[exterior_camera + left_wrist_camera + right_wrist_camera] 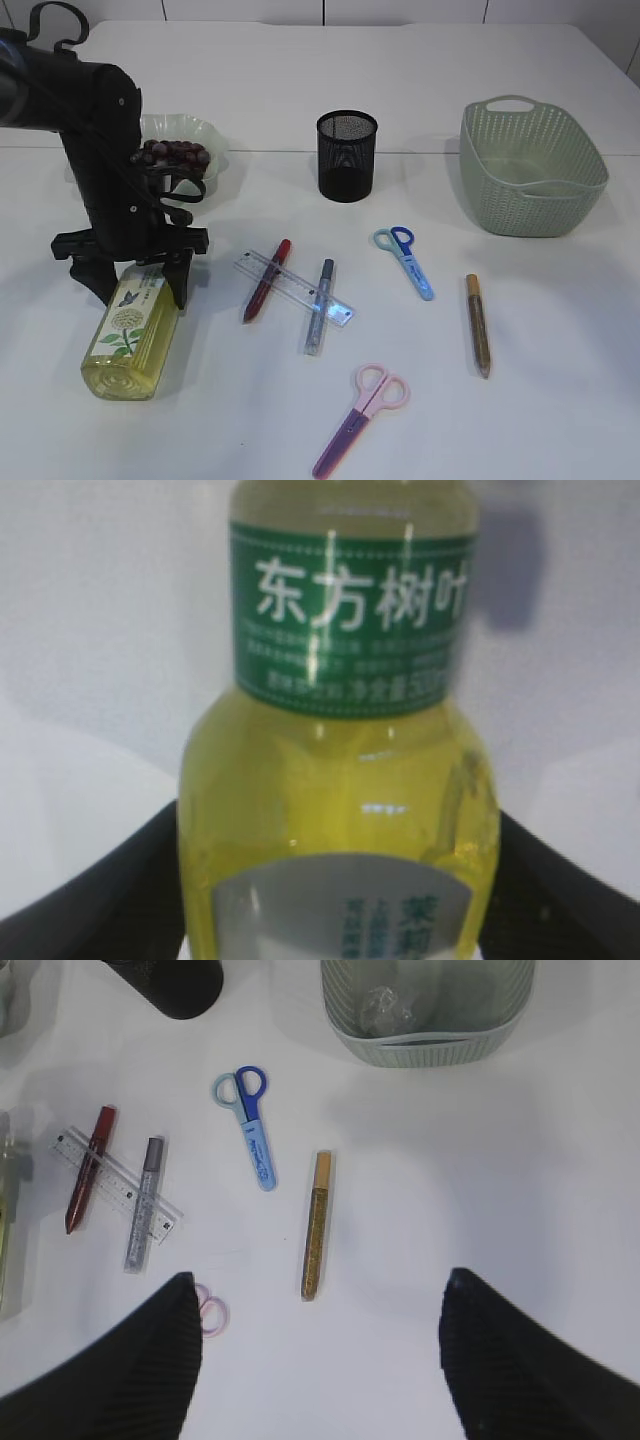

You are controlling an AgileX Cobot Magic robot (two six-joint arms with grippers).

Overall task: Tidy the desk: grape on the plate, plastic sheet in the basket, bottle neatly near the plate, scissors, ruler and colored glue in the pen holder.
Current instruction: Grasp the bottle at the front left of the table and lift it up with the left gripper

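left gripper [135, 285] of mine straddles the lying bottle [131, 332] near the table's front-left corner, fingers [95, 895] spread wide, seemingly not clamping; my right gripper [320, 1345] hangs open above the table.

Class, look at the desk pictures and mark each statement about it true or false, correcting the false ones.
1. The bottle lies on its side. True.
2. The grapes are on the plate. True.
3. The blue scissors stand in the pen holder. False: they lie on the table.
4. The ruler lies under two glue pens. True.
5. The pink scissors are in the basket. False: they lie on the table, at the front.
6. The left gripper is shut. False: its jaws straddle the bottle, open.
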